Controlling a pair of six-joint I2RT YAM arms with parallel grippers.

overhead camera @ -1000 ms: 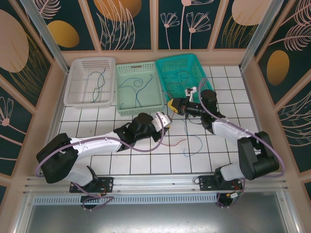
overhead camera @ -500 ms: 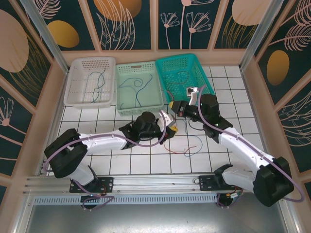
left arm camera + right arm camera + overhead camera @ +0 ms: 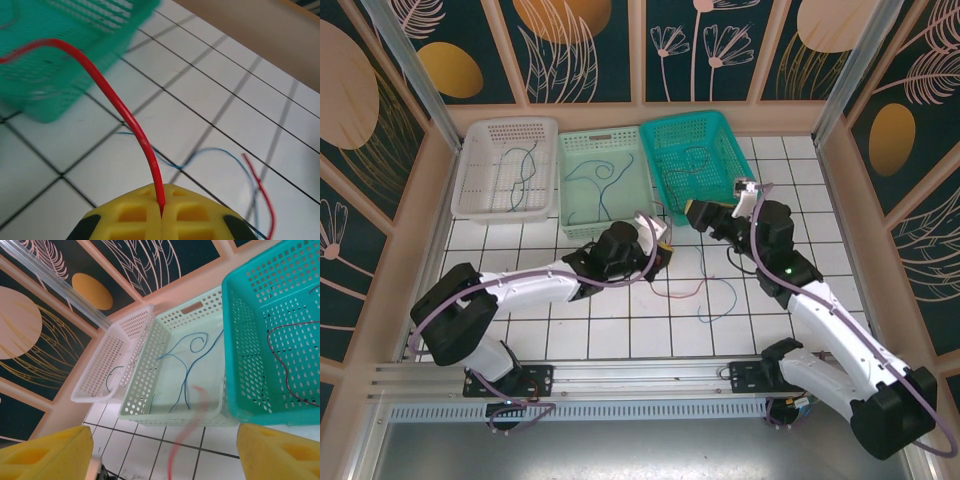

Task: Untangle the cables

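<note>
My left gripper [image 3: 663, 248] is shut partway along a red cable [image 3: 125, 115], which arcs up out of its yellow jaws [image 3: 161, 214] toward the teal basket [image 3: 60, 60]. The rest of that red cable [image 3: 685, 292] trails across the tiles beside a thin blue cable [image 3: 720, 298], seen in the left wrist view too [image 3: 220, 150]. My right gripper [image 3: 694, 211] hovers at the teal basket's near corner [image 3: 665, 195], open wide [image 3: 165, 460]. A blurred red cable [image 3: 192, 410] hangs loose between its fingers, touching neither.
Three baskets stand in a row at the back: white [image 3: 505, 165], light green [image 3: 607, 185] and teal. Blue cables [image 3: 187, 370] lie in the light green one, a thin red one [image 3: 280, 365] in the teal one. Wooden walls close in the tiled floor.
My right gripper has opened and let go of the red cable, lifting back to the right. My left gripper, still shut on it, has shifted slightly toward the baskets.
</note>
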